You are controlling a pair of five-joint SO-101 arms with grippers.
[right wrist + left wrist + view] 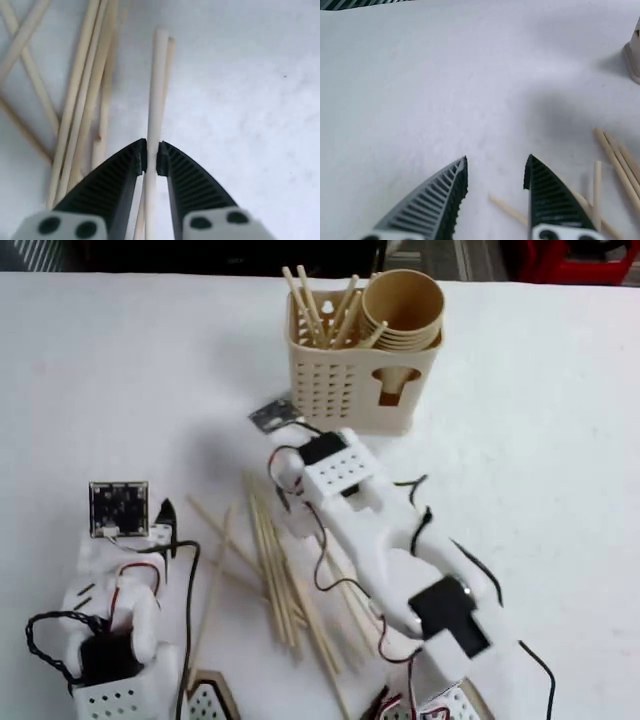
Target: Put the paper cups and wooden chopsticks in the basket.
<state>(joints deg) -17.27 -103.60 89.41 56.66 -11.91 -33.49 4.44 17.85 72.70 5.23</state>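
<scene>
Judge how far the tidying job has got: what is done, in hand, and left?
Done: a stack of cups and several chopsticks stand in the basket. In hand: the right gripper is shut on one chopstick. Left: loose chopsticks lie scattered on the table; the left gripper is open above bare table.

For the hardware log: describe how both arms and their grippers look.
The left arm and right arm share white shells, black motor blocks, hole-gridded plates, looping black cables and some red wires. Each carries a small dark square circuit board. The left gripper and right gripper have dark, ribbed, tapering fingers on pale bases.
</scene>
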